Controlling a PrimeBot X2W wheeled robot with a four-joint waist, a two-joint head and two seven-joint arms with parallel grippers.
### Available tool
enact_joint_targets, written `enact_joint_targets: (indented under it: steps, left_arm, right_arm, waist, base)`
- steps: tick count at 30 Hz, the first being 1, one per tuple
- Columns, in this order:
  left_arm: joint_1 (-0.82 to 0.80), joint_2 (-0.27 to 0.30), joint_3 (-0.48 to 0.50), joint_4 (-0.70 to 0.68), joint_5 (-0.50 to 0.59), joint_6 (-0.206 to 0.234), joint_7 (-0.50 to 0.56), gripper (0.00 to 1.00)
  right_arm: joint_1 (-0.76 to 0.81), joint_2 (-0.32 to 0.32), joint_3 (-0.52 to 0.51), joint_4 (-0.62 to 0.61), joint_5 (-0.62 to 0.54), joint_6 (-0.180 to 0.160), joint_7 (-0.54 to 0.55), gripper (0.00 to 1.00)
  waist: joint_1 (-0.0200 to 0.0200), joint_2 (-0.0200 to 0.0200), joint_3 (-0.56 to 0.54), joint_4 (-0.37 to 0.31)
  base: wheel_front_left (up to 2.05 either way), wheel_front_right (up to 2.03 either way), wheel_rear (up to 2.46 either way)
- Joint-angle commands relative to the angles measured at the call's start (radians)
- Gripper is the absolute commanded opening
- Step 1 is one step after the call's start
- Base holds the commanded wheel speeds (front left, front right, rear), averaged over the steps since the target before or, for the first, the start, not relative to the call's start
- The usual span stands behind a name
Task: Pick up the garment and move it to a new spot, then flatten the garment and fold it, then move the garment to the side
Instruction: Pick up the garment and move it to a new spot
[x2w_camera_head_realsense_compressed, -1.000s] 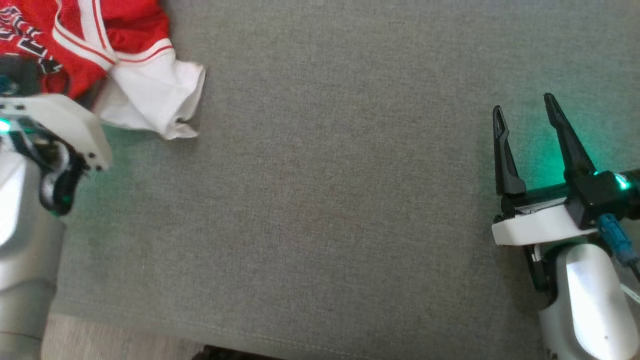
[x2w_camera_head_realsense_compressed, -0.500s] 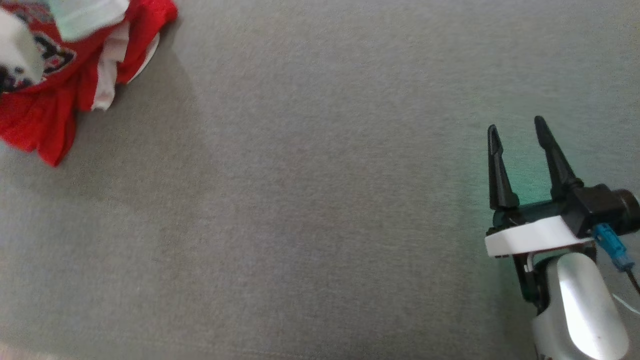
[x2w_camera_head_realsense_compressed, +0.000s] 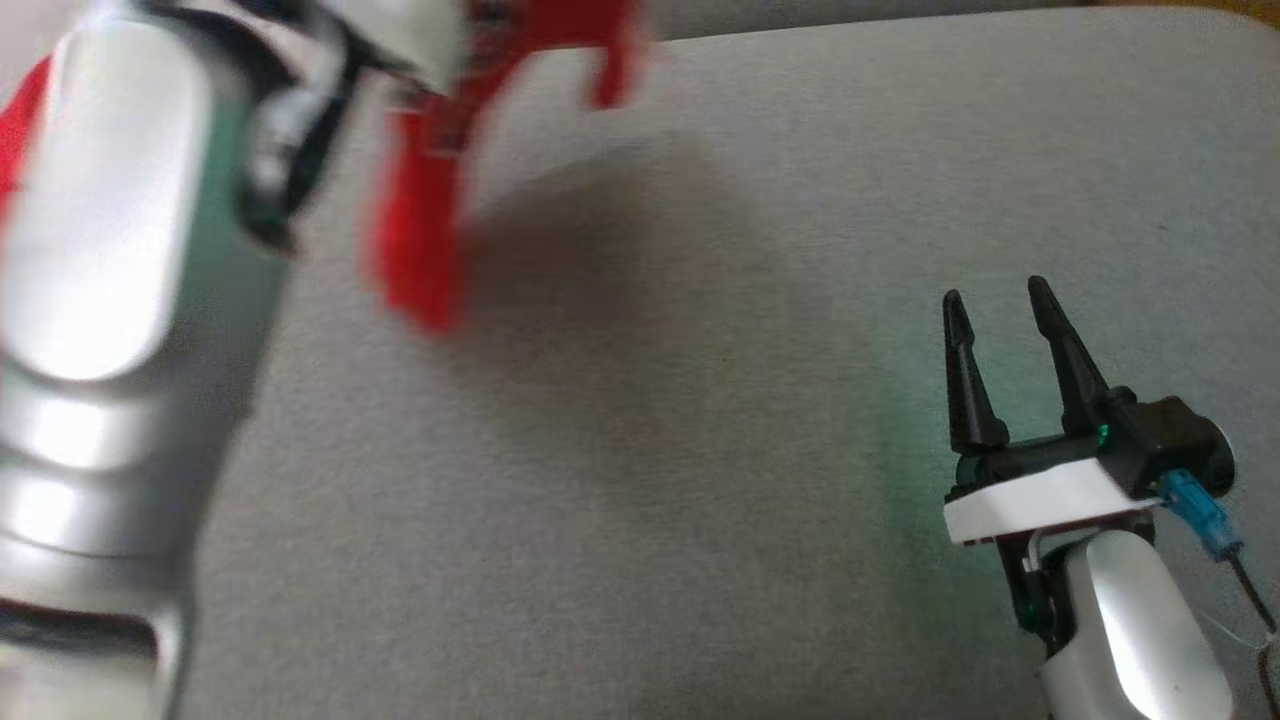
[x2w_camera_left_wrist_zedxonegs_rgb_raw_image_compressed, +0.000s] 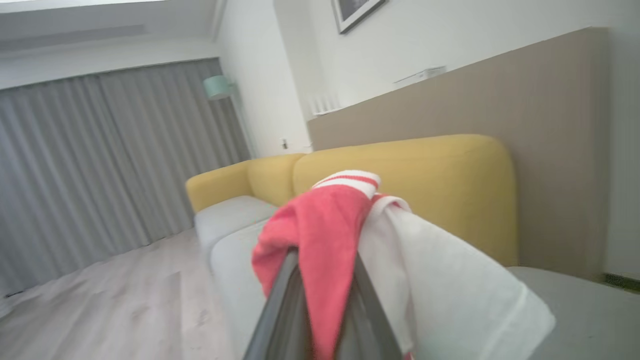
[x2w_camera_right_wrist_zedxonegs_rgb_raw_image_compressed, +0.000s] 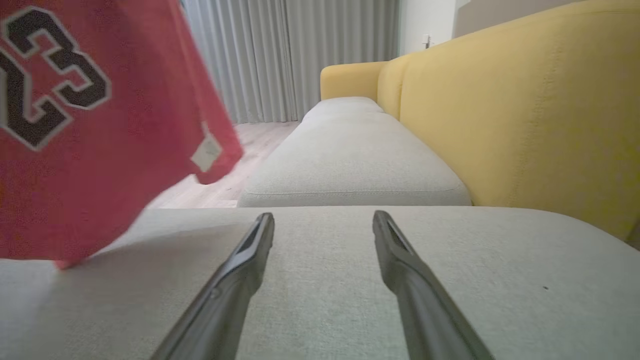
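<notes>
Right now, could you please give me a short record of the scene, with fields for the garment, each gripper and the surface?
garment: red and white jersey with a black number, hanging over the cushion
left gripper: shut on the garment, holding it up
right gripper: open, empty, low over the cushion
surface: grey sofa cushion, yellow backrest behind it
stage: garment lifted, not yet laid down

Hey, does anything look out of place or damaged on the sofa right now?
Nothing damaged or spilled. The red and white garment hangs bunched from the shut left gripper, over the grey cushion; the right gripper is open and empty.
</notes>
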Motion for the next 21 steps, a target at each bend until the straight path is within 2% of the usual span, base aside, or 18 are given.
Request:
enact_joint_targets:
  steps: [1,4,8,15,21]
  left_arm:
    - [-0.038,0.020,0.023,-0.028,-0.007,0.000,-0.007,0.00]
    - [0.012,-0.039,-0.004,-0.017,-0.038,0.005,-0.036,0.00]
    - [0.142,-0.075,-0.019,0.032,-0.073,0.023,-0.087,0.00]
    - [0.441,-0.071,0.001,0.179,-0.119,0.073,-0.228,0.00]
    - [0.582,-0.082,0.038,0.292,-0.163,0.088,-0.342,0.00]
  right_arm:
    - [-0.012,-0.003,0.025,-0.028,0.005,0.008,-0.011,1.00]
    - [-0.014,-0.003,0.026,-0.025,0.011,0.008,-0.012,1.00]
    - [-0.012,-0.003,0.024,-0.036,0.014,0.008,-0.012,1.00]
    - [0.008,-0.003,0.017,-0.050,0.011,0.008,-0.013,1.00]
    - [0.018,-0.003,0.007,-0.048,-0.004,0.008,-0.013,1.00]
  waist:
    - [0.0001,-0.0001,0.000,-0.037]
    - [0.0001,-0.0001,0.016,-0.061]
    - [0.0001,-0.0001,0.036,-0.079]
    - [0.0001,-0.0001,0.065,-0.084]
    - [0.0001,-0.0001,0.070,-0.066]
  base:
    - [0.00,0.00,0.00]
    - [0.00,0.00,0.00]
    - [0.00,0.00,0.00]
    - [0.00,0.00,0.00]
    - [0.00,0.00,0.00]
